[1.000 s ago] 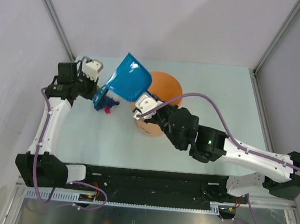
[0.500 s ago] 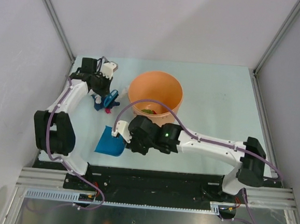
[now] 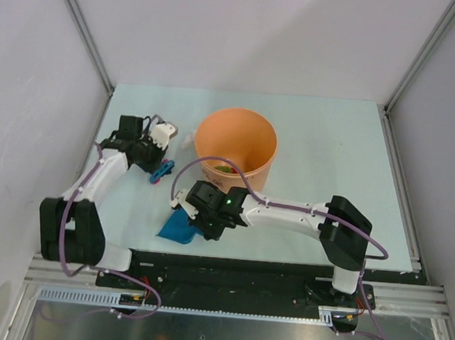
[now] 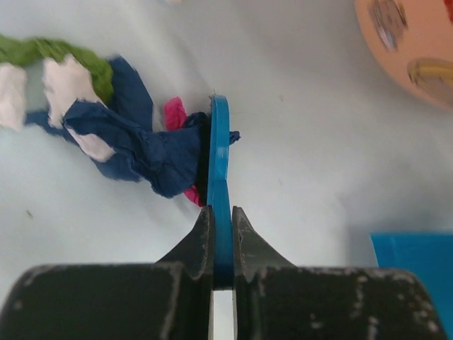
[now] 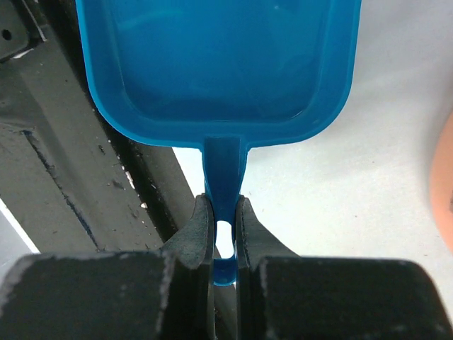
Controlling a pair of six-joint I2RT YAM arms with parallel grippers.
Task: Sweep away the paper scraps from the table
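My left gripper [image 4: 221, 209] is shut on the thin blue brush [image 4: 219, 149], which stands edge-on against a heap of paper scraps [image 4: 141, 149]: dark blue, magenta, white and green bits on the mint table [image 4: 318, 142]. From above, the left gripper [image 3: 153, 158] and brush [image 3: 163, 170] are left of the orange bucket [image 3: 236, 143]. My right gripper [image 5: 224, 200] is shut on the handle of the blue dustpan [image 5: 219, 64], which holds no scraps. From above, the dustpan [image 3: 177, 227] lies low at the table's front edge, below the brush, with the right gripper [image 3: 188, 211] behind it.
The orange bucket holds a few coloured scraps [image 3: 226, 168] and shows at the top right of the left wrist view [image 4: 417, 49]. The black front rail [image 5: 64, 177] lies under the dustpan's left side. Grey walls and metal rails ring the table [image 3: 332, 139].
The right arm brought the dustpan down from over the bucket to the table's front edge. The left arm lowered the brush toward the scraps.
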